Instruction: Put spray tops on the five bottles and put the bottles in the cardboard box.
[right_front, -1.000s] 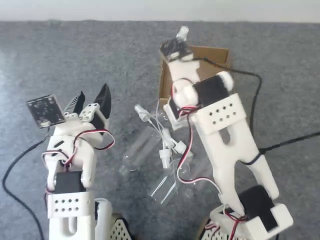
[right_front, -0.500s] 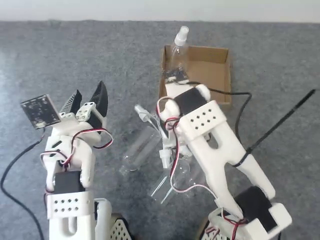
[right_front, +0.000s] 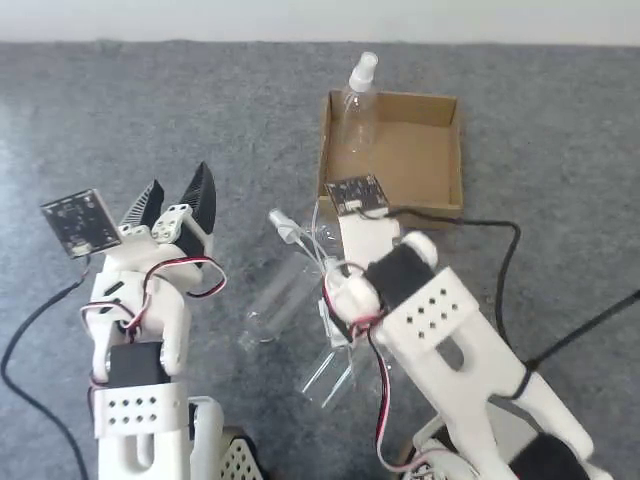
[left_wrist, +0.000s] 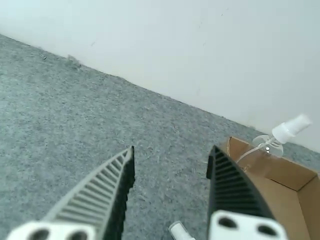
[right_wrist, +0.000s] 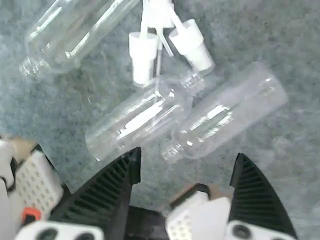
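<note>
One topped bottle (right_front: 358, 105) is standing in your cardboard box (right_front: 459, 150). Your left gripper (left_wrist: 172, 150) and right gripper (right_wrist: 187, 154) are both hanging spread, empty.

No text, label, number or sign can be read. The left wrist board (right_front: 84, 221) and the right wrist board (right_front: 357, 193) carry small pale marks, possibly print, too small to make out. The box (right_front: 410, 165) shows plain brown card on its walls and floor. The bottle (right_front: 358, 115) standing in it is clear and bears no readable marking.
</note>
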